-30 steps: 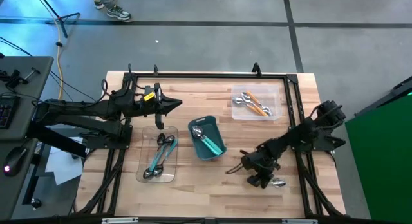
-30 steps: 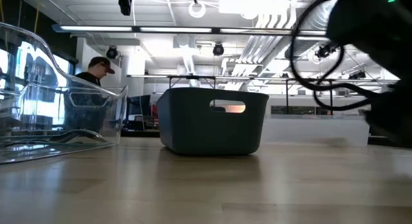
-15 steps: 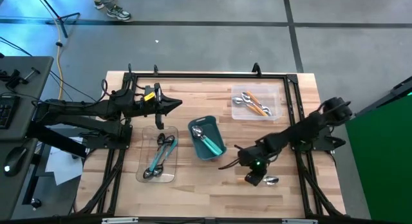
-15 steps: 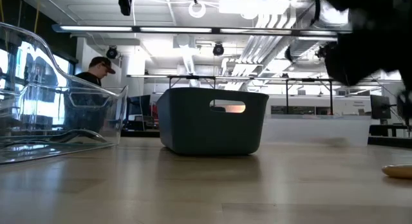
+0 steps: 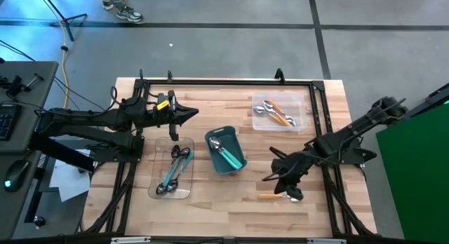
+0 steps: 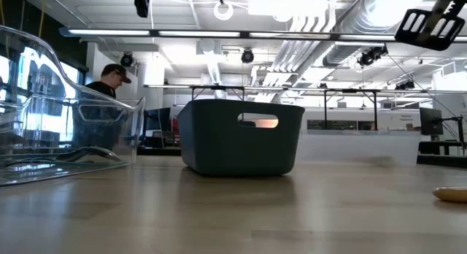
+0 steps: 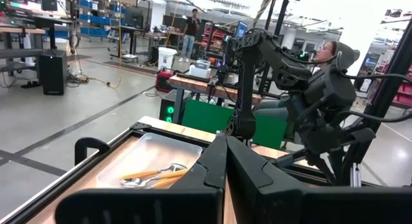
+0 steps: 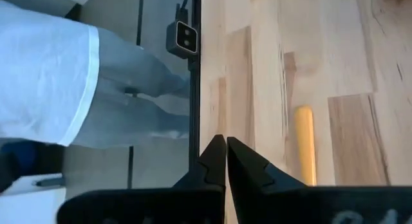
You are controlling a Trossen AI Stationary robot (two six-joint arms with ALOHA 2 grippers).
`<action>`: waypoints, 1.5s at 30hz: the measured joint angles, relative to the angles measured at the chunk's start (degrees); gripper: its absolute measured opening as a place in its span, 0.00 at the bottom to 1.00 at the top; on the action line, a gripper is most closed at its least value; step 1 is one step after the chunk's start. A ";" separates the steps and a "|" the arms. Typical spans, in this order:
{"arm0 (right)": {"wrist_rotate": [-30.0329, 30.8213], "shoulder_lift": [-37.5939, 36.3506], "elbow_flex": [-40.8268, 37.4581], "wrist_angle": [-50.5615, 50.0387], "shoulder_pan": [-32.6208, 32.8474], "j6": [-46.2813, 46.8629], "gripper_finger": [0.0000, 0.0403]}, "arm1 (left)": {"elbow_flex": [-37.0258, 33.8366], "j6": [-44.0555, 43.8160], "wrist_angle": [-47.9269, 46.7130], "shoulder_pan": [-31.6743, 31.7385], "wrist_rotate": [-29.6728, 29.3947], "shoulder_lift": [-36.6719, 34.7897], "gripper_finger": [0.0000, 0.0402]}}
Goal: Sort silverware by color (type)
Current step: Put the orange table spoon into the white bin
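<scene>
- The right gripper (image 5: pixel 269 175) hangs above the near right of the table (image 5: pixel 210 202), its fingers (image 8: pixel 215 161) clenched together and holding nothing.
- An orange-handled spoon (image 5: pixel 279 195) lies on the wood just beside it.
- Three more orange spoons (image 5: pixel 275 112) sit in the far right clear tray (image 5: pixel 303 104).
- Teal spoons lie in the teal bin (image 5: pixel 210 139).
- Other spoons (image 5: pixel 174 171) fill the left tray (image 5: pixel 184 193).
- The left gripper (image 5: pixel 193 113) waits far left, fingers clenched.
</scene>
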 joint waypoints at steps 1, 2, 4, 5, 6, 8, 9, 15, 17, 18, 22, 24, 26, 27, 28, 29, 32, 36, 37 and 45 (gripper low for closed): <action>0.00 0.00 0.00 -0.02 0.04 -0.65 0.00 | 0.00 -0.02 0.02 -0.02 -0.01 0.00 0.00; 0.01 0.01 -0.01 -0.05 0.04 -1.17 0.00 | 0.00 -0.02 0.02 -0.01 -0.02 0.01 0.00; 0.00 0.17 -0.02 -0.04 0.04 -1.41 0.00 | 0.00 -0.01 0.02 -0.01 0.00 0.01 0.00; 0.00 0.32 -0.02 -0.10 0.01 -1.41 0.00 | 0.00 -0.02 0.02 -0.01 -0.02 0.00 0.00; 0.13 0.36 -0.02 -0.39 -0.09 -1.43 0.00 | 0.00 -0.02 0.02 0.00 -0.02 0.00 0.00; 1.71 0.34 -0.04 -1.24 -0.09 -1.26 0.00 | 0.00 -0.02 0.04 -0.02 -0.02 0.00 0.00; 2.76 0.34 -0.04 -2.03 -0.09 -0.56 0.01 | 0.00 -0.02 0.04 -0.01 -0.02 0.00 0.00; 4.70 0.34 -0.04 -5.72 -0.09 0.76 0.17 | 0.00 -0.04 0.04 0.00 -0.02 0.00 0.00; 5.27 0.34 -0.04 -5.45 -0.09 0.15 0.25 | 0.00 -0.04 0.04 -0.02 -0.02 0.01 0.00; 5.25 0.34 -0.04 -5.51 -0.09 -0.33 0.29 | 0.00 -0.04 0.04 -0.02 -0.02 0.00 0.00; 5.25 0.34 -0.04 -6.39 -0.09 -2.31 0.41 | 0.00 -0.04 0.04 0.00 -0.02 0.00 0.00; 5.23 0.34 -0.04 -6.75 -0.09 -2.72 0.45 | 0.00 -0.02 0.02 0.00 -0.02 0.00 0.00; 5.22 0.34 -0.04 -6.75 -0.09 -2.84 0.46 | 0.00 -0.02 0.02 0.00 0.00 0.00 0.00; 5.22 0.34 -0.04 -6.77 -0.06 -2.89 0.46 | 0.00 -0.02 0.02 -0.01 -0.02 0.00 0.00; 5.25 0.34 -0.04 -6.84 0.12 -2.83 0.46 | 0.00 -0.01 0.01 0.00 -0.02 0.01 0.00; 5.29 0.34 -0.04 -7.13 0.47 -2.52 0.46 | 0.00 -0.02 0.02 -0.02 -0.02 0.00 0.00; 5.72 0.70 -0.04 -8.68 2.08 -0.99 0.45 | 0.00 0.00 0.02 -0.01 -0.02 0.00 0.00; 6.36 2.82 -0.04 -9.81 5.19 1.00 0.41 | 0.00 -0.02 0.02 -0.02 -0.02 0.00 0.00; 6.37 3.74 -0.04 -9.87 6.00 1.19 0.41 | 0.00 0.00 0.02 -0.02 -0.02 0.00 0.00; 6.36 13.03 -0.04 -12.18 9.82 2.65 0.40 | 0.00 0.02 -0.11 0.00 -0.02 0.00 0.00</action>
